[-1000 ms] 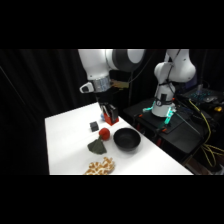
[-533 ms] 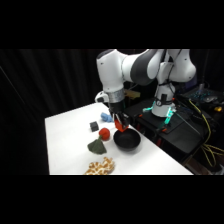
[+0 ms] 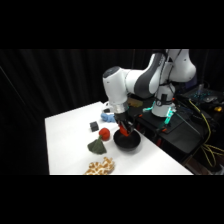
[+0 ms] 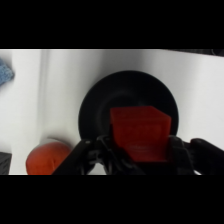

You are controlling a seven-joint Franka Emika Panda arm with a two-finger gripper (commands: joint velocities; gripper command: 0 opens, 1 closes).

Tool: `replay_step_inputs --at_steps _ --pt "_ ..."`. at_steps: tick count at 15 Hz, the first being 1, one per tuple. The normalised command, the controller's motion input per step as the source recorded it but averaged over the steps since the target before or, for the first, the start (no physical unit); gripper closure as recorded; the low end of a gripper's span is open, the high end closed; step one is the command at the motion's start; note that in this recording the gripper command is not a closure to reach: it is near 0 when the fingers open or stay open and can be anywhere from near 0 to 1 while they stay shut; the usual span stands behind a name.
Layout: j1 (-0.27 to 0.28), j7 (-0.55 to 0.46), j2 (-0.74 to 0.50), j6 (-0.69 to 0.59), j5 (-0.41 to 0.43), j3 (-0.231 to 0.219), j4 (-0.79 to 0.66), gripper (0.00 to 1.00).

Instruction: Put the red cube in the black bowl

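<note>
Hovering over the black bowl (image 4: 127, 107), our gripper (image 4: 137, 150) pinches the red cube (image 4: 140, 132) between its fingers — in the wrist view we see the cube held directly above the bowl's dark hollow. From the side we see the bowl (image 3: 127, 142) on the white table (image 3: 65, 135), with a red ball (image 3: 104, 133) just beside it.

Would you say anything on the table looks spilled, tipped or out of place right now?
Nothing stands out. The gripper holds the red cube above the black bowl, which sits upright; the red ball rests beside it.
</note>
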Motion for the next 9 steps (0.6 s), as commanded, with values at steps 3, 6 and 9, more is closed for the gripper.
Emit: replay_step_inputs --at_steps 3,6,9 --pt "-0.089 -0.33 0.2 0.18 0.026 0.056 0.16 1.0" --pt "-0.11 -0.27 0.12 0.07 0.055 0.078 0.16 0.0" --pt "-0.08 -0.12 -0.02 -0.1 -0.017 0.056 0.11 0.0"
